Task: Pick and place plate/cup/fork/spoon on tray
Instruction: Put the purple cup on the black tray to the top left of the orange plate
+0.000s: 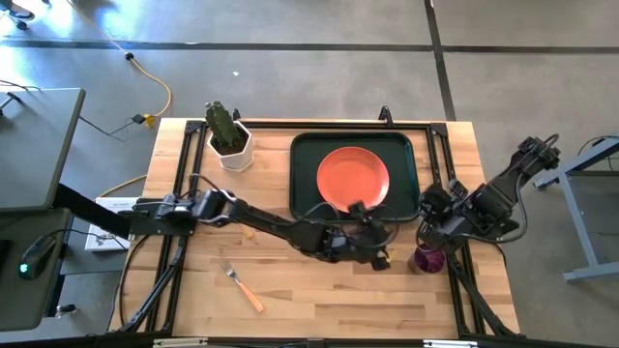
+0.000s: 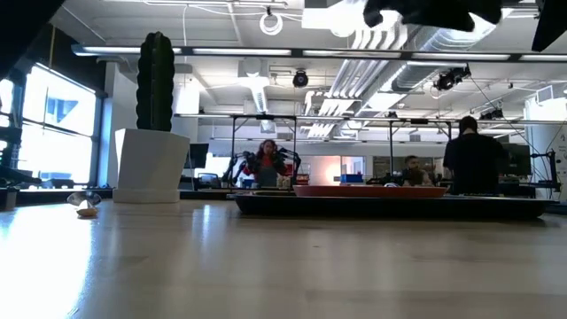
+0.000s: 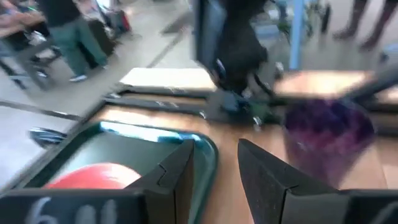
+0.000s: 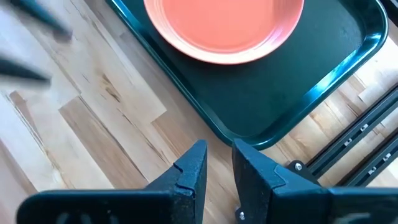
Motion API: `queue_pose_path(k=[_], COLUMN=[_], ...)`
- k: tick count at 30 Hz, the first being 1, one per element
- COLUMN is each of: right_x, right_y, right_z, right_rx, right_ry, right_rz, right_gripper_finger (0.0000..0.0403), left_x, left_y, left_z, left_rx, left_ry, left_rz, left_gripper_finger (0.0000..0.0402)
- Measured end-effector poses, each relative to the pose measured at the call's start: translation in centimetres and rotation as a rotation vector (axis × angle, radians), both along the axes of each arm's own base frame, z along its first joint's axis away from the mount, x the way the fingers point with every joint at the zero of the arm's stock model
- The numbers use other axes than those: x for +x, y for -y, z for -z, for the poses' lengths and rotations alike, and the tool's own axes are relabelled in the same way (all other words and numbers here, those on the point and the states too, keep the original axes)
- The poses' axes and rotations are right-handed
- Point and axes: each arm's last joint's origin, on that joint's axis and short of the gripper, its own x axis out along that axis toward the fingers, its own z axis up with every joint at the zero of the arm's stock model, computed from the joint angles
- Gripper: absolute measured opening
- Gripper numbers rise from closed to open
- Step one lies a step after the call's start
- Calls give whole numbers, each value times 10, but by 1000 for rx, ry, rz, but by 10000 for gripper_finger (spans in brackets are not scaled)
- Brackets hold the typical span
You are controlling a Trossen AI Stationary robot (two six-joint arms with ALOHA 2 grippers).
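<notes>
Left end effector [image 1: 382, 253] near cup [image 1: 427, 259], cactus pot [image 1: 231, 145] apart

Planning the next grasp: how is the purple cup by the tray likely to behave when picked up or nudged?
The purple cup looks small and upright on the wood, so it is probably light and may slide or tip if nudged sideways. Its round wall suggests it could roll once toppled. It seems rigid, and standing just off the green tray corner, it may catch the raised rim.

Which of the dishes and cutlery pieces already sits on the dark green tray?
Only the round orange-red plate lies on the dark green rectangular tray. The small dark purple cup and the orange-handled fork stand on bare wood.
</notes>
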Motion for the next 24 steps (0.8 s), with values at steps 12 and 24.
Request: queue_pose_path(k=[12,24], right_x=[-5,8], right_y=[-7,-22], right_z=[0,13], right_rx=[13,-6], right_ry=[26,-48], right_rz=[-4,46], right_gripper_finger=[66,66], left_x=[-130,-286], left_y=[-38,-33], left_z=[20,-4], left_rx=[-54,130], left_ry=[173,170], left_rz=[-131,-154], left_gripper_finger=[110,110])
